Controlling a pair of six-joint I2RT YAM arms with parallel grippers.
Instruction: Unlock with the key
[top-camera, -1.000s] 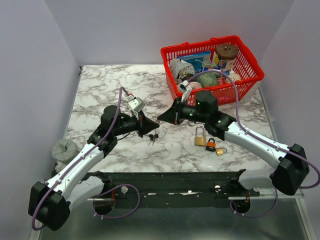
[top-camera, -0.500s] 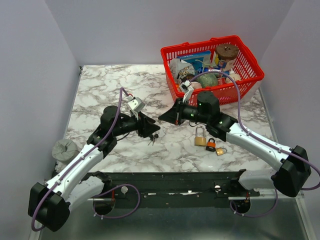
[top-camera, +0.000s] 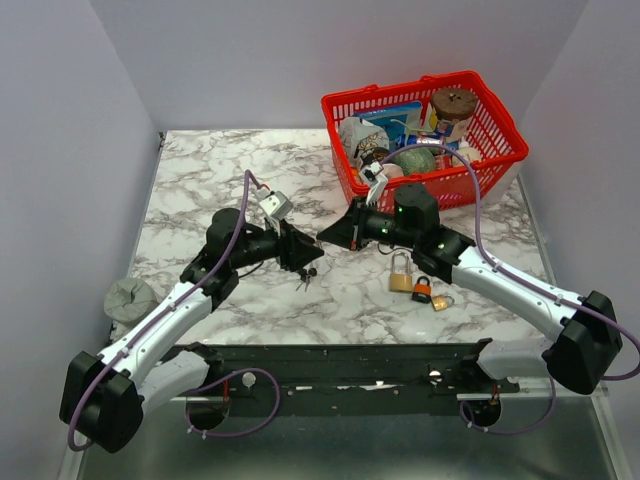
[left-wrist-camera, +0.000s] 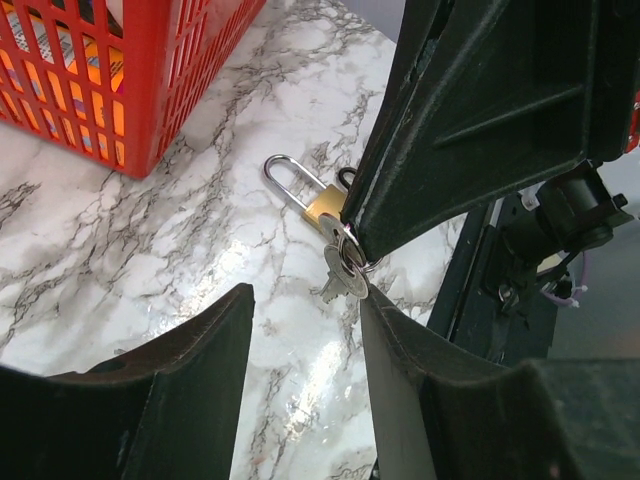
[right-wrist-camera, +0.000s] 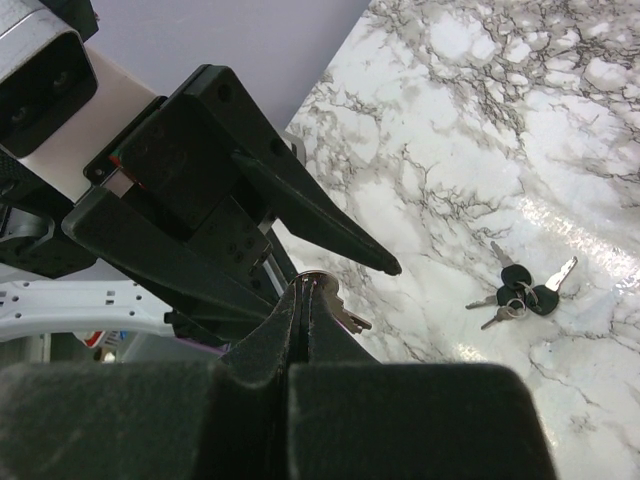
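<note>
Hanging off the tip of the right tool (right-wrist-camera: 308, 290), a silver key (left-wrist-camera: 342, 270) on its ring is held up above the counter (top-camera: 200, 170) — the fingers are pressed flat together on the ring, so it's properly clamped. The left tool (left-wrist-camera: 305, 300) is pointed at it from the other side, fingers spread wide with nothing gripped. The key is seen dangling just past that gap, and no contact with the left fingers can be made out. Both tools are set nearly tip to tip around the middle of the counter.

A brass padlock (top-camera: 400, 272) is lying flat just to the right of them, shackle apparently closed (hard to be sure at this size). An orange-and-black padlock (top-camera: 422, 290) and a small padlock (top-camera: 441, 301) are lying just beside it. A second bunch of keys (top-camera: 307, 275) is lying on the marble below the tool tips. A red basket (top-camera: 470, 180) full of odds and ends is parked at the far right corner.
</note>
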